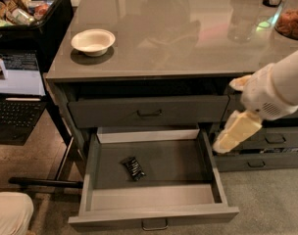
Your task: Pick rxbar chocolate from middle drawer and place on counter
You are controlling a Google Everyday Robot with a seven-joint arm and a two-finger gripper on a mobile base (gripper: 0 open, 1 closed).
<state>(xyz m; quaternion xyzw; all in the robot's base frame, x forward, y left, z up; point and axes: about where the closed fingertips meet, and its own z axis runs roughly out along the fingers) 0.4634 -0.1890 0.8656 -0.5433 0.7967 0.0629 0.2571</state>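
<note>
Spanning the top, the bench (188, 33) is the drop spot. The drawer (154, 195) at 6 o'clock stands pulled out, so its floor is reachable from above. The gripper (229, 114) hangs at 3 o'clock, beyond its right wall, fingers (237, 131) spread and empty. The bar (133, 168) lies flat on the drawer floor.

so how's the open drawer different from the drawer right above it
The middle drawer is pulled out; the top drawer is shut. The middle drawer shows a grey floor with a black snack bar lying on it; the top drawer shows only its dark front. Both are wide, with a small bar handle mid-front. The gripper hangs by the open drawer's right wall.
</note>
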